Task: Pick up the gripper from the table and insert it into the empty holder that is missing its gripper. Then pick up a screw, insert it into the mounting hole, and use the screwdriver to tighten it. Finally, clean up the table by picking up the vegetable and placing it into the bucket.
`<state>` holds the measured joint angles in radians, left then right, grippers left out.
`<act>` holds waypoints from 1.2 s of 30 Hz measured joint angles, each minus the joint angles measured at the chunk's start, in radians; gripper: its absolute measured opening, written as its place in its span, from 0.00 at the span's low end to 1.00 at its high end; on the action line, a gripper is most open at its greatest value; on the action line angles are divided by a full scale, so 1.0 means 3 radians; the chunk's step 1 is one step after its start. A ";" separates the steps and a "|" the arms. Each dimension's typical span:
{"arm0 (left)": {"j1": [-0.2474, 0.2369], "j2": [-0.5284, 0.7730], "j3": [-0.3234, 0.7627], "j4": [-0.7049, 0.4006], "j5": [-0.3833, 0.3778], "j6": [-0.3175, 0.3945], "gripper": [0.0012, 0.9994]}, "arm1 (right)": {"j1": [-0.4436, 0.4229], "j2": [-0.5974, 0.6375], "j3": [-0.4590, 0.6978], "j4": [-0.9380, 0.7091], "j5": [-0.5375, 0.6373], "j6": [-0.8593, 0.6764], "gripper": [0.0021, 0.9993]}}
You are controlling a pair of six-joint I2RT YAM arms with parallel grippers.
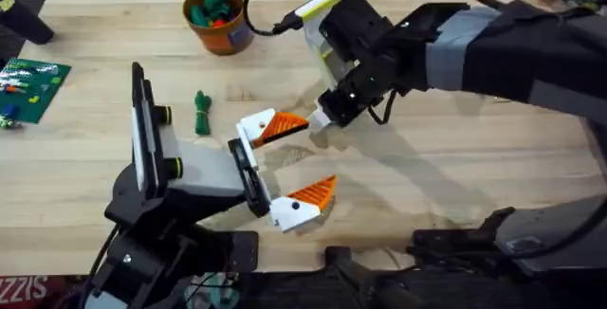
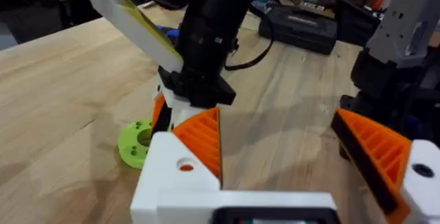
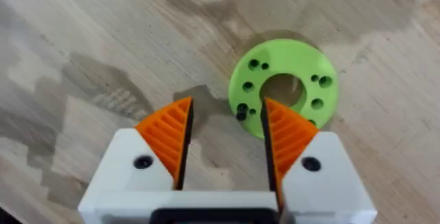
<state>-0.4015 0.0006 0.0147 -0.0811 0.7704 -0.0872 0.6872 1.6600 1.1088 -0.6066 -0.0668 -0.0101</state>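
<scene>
Now, screw (image 3: 240, 112): small dark piece, probably the screw, lying on the near rim of the green disc (image 3: 302, 66).
Handling: you should expect it to be tiny, stiff, slick and prone to roll; pinch it across the shank, close to the head.
Right gripper (image 3: 227, 124): jaws spread, empty, straddling that rim.
The gripper (image 1: 277, 126): seated at the holder (image 1: 248, 172), mounting hole apparently unfilled.
Left gripper (image 2: 275, 124): jaws spread wide, empty.
Bench (image 1: 455, 186): bare wood around the disc.

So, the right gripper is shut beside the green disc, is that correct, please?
Not quite. The right gripper is beside the green disc, but it is open, not shut. The right wrist view shows a clear gap between its two orange fingers.
</scene>
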 joint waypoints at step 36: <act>0.0000 0.0001 0.0000 0.0001 -0.0001 0.0000 0.99 | -0.0010 0.0118 0.0001 0.0029 0.0097 -0.0079 0.13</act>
<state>-0.4015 0.0008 0.0147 -0.0807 0.7702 -0.0872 0.6842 1.6953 1.1091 -0.5980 -0.0376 -0.0338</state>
